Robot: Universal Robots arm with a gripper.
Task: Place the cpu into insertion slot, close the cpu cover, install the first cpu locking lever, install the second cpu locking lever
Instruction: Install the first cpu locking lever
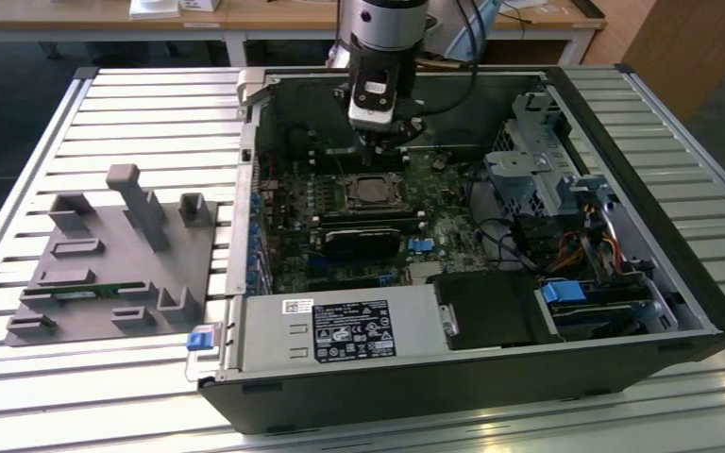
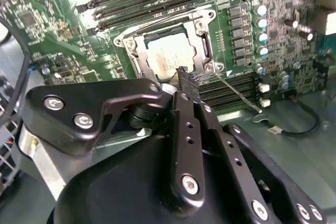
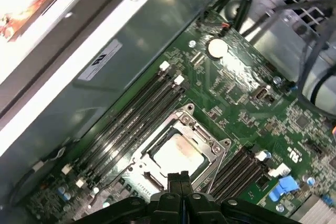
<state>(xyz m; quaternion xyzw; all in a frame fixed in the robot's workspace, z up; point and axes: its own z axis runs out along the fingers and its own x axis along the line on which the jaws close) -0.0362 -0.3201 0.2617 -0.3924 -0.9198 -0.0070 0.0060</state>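
On the exterior view's left, a grey holder block (image 1: 110,260) is sitting on the table (image 1: 35,123). In the middle, the open computer case (image 1: 463,377) is lying flat, and the gripper (image 1: 379,143) is hanging over its green board (upper middle of the frame). Its fingers (image 3: 173,182) are pressing together and holding nothing. The cpu (image 1: 370,193) is sitting in the insertion slot (image 1: 347,200), just below the gripper's tip in the frame. It is lying flat, face up, and it is square, so no side is longer. The cpu cover (image 2: 205,45) is lying down around it. A thin silver lever (image 2: 236,93) is sticking out from the cover's corner nearest the fingertips, slanting away from the slot
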